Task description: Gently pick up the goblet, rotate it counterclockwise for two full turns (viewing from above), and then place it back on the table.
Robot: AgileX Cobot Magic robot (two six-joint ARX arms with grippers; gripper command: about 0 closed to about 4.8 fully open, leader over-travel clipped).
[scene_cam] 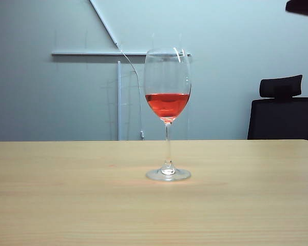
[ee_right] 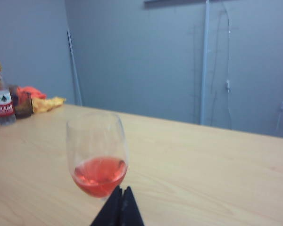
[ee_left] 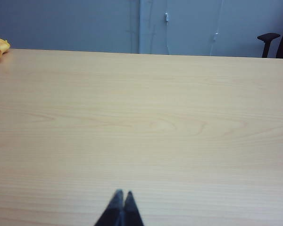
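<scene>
The goblet point(scene_cam: 167, 102) stands upright on the table point(scene_cam: 66, 195), a tall clear glass with red liquid in the lower part of its bowl. In the right wrist view the goblet point(ee_right: 98, 160) shows just beyond my right gripper point(ee_right: 122, 189), whose dark fingertips are pressed together, shut on nothing; the stem and foot are out of that view. My left gripper point(ee_left: 123, 193) is also shut, with its tips together above bare table point(ee_left: 179, 117) and no glass in its view. Only my right gripper's fingers show in the exterior view.
A black office chair point(scene_cam: 281, 115) stands behind the table at the right. A dark part point(scene_cam: 302, 6) juts in at the top right corner. A labelled bottle point(ee_right: 2, 101) and orange and yellow cloth point(ee_right: 42, 101) lie at a far table edge.
</scene>
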